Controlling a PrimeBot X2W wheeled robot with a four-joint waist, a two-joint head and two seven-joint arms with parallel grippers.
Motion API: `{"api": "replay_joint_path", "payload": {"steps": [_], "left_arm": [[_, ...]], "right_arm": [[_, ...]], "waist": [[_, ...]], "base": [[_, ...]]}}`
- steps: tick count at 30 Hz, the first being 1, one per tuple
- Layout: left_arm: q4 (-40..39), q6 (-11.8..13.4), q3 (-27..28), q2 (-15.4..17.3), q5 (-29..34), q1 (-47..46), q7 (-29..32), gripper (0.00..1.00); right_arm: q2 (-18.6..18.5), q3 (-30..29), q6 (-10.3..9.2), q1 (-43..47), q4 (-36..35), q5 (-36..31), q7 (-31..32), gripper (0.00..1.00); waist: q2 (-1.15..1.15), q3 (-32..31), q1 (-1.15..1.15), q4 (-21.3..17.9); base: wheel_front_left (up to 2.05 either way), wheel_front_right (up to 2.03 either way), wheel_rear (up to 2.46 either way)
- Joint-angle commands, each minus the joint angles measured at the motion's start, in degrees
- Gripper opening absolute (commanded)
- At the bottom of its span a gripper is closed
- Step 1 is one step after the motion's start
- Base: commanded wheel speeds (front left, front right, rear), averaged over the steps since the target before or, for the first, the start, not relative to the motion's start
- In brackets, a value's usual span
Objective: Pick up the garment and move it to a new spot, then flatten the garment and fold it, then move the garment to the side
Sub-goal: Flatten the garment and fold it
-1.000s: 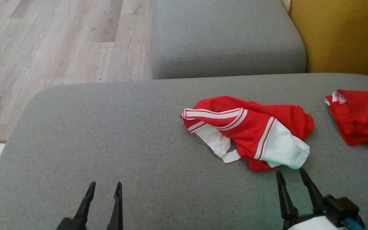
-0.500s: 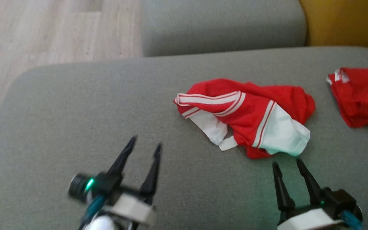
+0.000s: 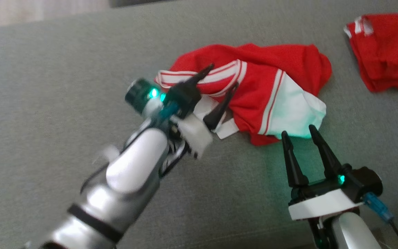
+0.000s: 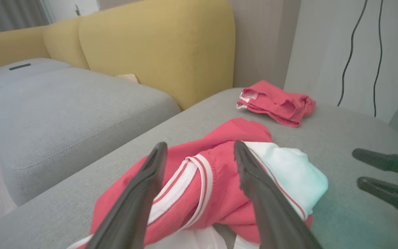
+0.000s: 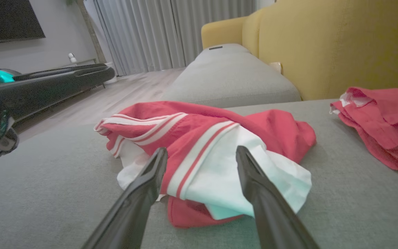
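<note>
My right gripper (image 3: 297,130) is nearest, tapered black fingers spread wide, holding nothing, tips just short of the garment (image 3: 288,69); that's crumpled red knit with white bands, lying on the nubby grey cushion (image 3: 47,86); my left gripper (image 3: 223,75) gapes over its striped hem (too blurry to tell if it's touching); farther off is a second red cloth (image 3: 385,52), cut off at the edge.

We see the garment (image 3: 288,62), red with white stripes and white panels, crumpled; its striped edge lies right at our left claw (image 3: 224,74), its white panel just ahead of our right claw (image 3: 297,129).
</note>
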Motion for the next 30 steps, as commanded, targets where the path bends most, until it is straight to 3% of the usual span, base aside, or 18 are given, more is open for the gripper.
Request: {"api": "replay_joint_path", "payload": {"steps": [1,7,10,24,25,26,27,30], "left_arm": [[-0.56,0.66,0.64,0.15,-0.63,-3.64,0.40,1.00],[7.22,6.19,-6.98,0.15,-7.71,-14.48,6.36,1.00],[10.92,7.42,-10.09,0.15,-10.70,-17.92,8.86,1.00],[22.42,7.44,-19.86,0.15,-17.42,-25.13,10.18,1.00],[22.74,7.38,-20.41,0.15,-17.72,-25.32,10.00,0.80],[22.90,7.24,-20.91,0.15,-18.07,-25.42,9.62,0.33],[22.94,6.91,-21.54,0.15,-18.32,-25.51,9.13,0.00],[22.92,6.28,-23.19,0.15,-19.08,-25.80,7.66,0.00]], "right_arm": [[-0.27,1.30,0.37,-1.97,-2.01,-0.15,-0.22,1.00],[-0.27,2.20,0.37,-3.26,-2.52,0.45,-0.22,1.00],[-0.27,2.67,0.37,-3.97,-2.65,0.88,-0.22,1.00],[-0.27,3.61,0.37,-5.77,-2.56,2.35,-0.22,1.00],[-0.27,3.57,0.37,-5.79,-2.55,2.44,-0.22,1.00],[-0.27,3.55,0.37,-5.80,-2.53,2.51,-0.22,1.00],[-0.27,3.51,0.37,-5.78,-2.48,2.55,-0.22,1.00],[-0.27,3.42,0.37,-5.59,-2.34,2.63,-0.22,1.00]], "waist": [[0.00,3.63,-0.02,-3.06],[0.00,7.57,-0.02,-5.25],[0.00,8.79,-0.02,-6.32],[0.00,10.90,-0.02,-9.93],[0.00,10.85,-0.02,-10.02],[0.00,10.74,-0.02,-10.09],[0.00,10.59,-0.02,-10.11],[0.00,9.76,-0.02,-9.97]], "base": [[0.00,0.00,0.00],[0.00,0.00,0.00],[0.00,0.00,0.00],[0.00,0.00,0.00],[0.00,0.00,0.00],[0.00,0.00,0.00],[0.00,0.00,0.00],[0.00,0.00,0.00]]}}
